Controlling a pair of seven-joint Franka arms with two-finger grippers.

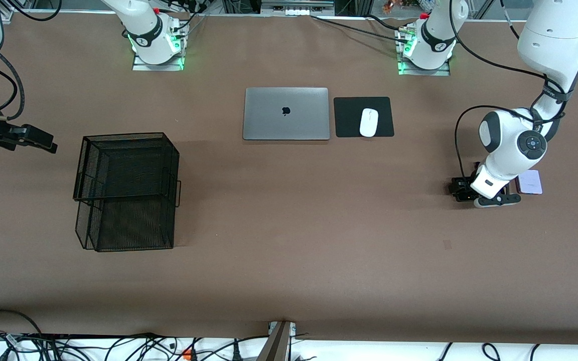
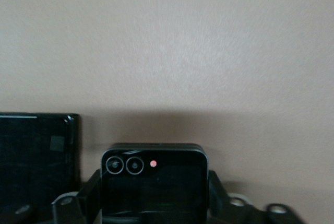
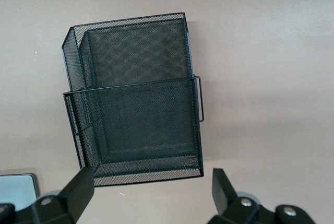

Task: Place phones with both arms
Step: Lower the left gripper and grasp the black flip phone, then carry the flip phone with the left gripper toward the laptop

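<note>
In the front view, the left arm hides its own gripper (image 1: 469,193), low at the left arm's end of the brown table (image 1: 289,225), just beside the lilac phone (image 1: 529,181). Only the left wrist view shows us its fingers (image 2: 88,195) closing on both sides of the small black phone (image 2: 154,182), lenses facing the wrist, with the long black phone (image 2: 36,161) beside it. The right gripper (image 3: 151,192) waits with its fingers wide apart, over the black mesh basket (image 3: 135,98).

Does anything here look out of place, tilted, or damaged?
Nothing stands out. The laptop and the mouse on its pad lie square, and the mesh basket looks intact. The left claw is closing on the black phone squarely.
</note>
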